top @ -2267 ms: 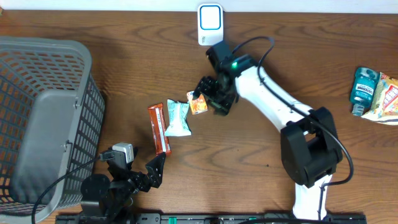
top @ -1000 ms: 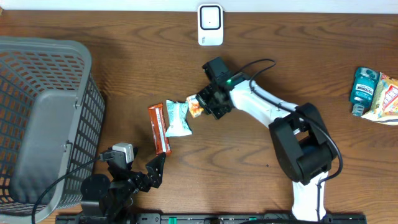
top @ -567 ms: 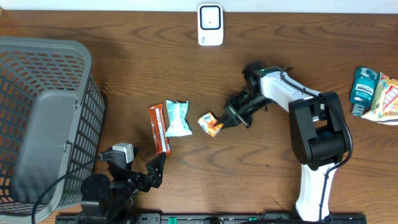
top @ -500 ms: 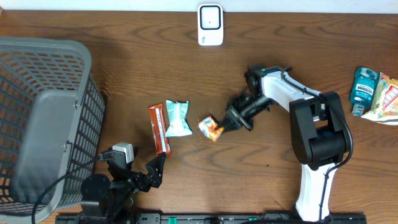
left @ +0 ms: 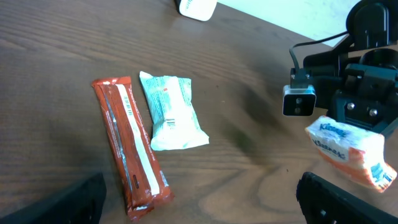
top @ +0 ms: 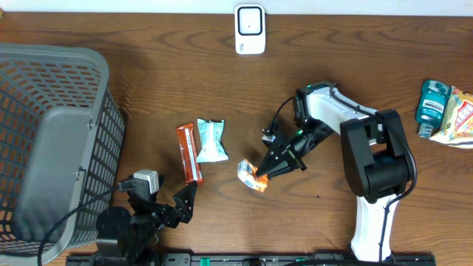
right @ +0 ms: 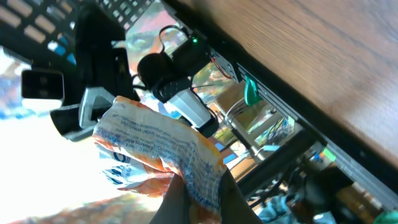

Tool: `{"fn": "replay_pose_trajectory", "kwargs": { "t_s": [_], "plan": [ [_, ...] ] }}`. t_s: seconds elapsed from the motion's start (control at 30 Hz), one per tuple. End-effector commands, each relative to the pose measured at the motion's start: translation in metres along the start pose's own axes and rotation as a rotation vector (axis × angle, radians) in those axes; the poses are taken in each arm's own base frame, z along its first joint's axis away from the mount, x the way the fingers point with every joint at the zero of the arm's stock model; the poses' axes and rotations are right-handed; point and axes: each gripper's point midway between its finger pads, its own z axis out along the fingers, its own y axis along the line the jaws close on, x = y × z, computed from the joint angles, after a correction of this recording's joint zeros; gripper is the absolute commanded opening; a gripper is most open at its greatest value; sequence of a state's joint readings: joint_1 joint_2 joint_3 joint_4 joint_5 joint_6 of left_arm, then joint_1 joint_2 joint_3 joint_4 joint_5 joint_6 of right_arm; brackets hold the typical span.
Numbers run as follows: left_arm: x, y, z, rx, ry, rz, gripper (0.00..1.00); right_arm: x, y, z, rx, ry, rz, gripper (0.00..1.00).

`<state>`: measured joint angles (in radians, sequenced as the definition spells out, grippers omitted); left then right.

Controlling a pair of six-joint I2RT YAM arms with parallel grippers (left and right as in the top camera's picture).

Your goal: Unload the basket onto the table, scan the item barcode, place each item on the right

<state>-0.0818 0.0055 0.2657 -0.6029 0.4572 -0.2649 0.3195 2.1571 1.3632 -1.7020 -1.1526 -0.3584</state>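
A: State of the right gripper [top: 272,166]?
B: Closed on the tissue pack [top: 251,176], gripping it at one end. The pack sticks out past the fingertips toward the left of the table [top: 148,89]

A: Location of the pack?
B: Just right of the table's middle, in the front half. It is well apart from the scanner [top: 250,29], which stands at the back edge. From the left wrist, the pack [left: 348,149] appears raised off the wood

A: Is a barcode visible?
B: Cannot tell. The right wrist view shows fine print on the pack [right: 155,152], too blurred to read

A: State of the left gripper [top: 182,205]?
B: Jaws spread wide, nothing between them. It is held up at the front edge, near the front end of the brown bar [top: 188,153]

A: Other items?
B: A teal packet [top: 211,140] lies flat, just beside the bar. A grey basket [top: 44,89] is at the left end. A teal pack [top: 432,103] and an orange bag [top: 458,117] lie together at the far right
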Motion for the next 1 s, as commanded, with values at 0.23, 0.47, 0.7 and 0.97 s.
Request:
{"fn": "replay_pose_trajectory", "kwargs": {
  "t_s": [0.23,0.47,0.7,0.97],
  "plan": [
    [-0.002,0.001,-0.001,-0.006,-0.007,-0.001,0.98,0.015,0.000,0.020,-0.034,0.035,-0.147,0.01],
    [-0.002,0.001,-0.001,-0.006,-0.007,-0.001,0.98,0.012,-0.003,0.022,-0.054,0.020,-0.192,0.01],
    [-0.002,0.001,-0.001,-0.006,-0.007,-0.001,0.98,-0.009,0.001,0.022,-0.091,-0.050,-0.261,0.01],
    [-0.002,0.001,-0.001,-0.006,-0.007,-0.001,0.98,-0.058,-0.030,0.013,0.135,-0.154,-0.126,0.01]
  ]
}}
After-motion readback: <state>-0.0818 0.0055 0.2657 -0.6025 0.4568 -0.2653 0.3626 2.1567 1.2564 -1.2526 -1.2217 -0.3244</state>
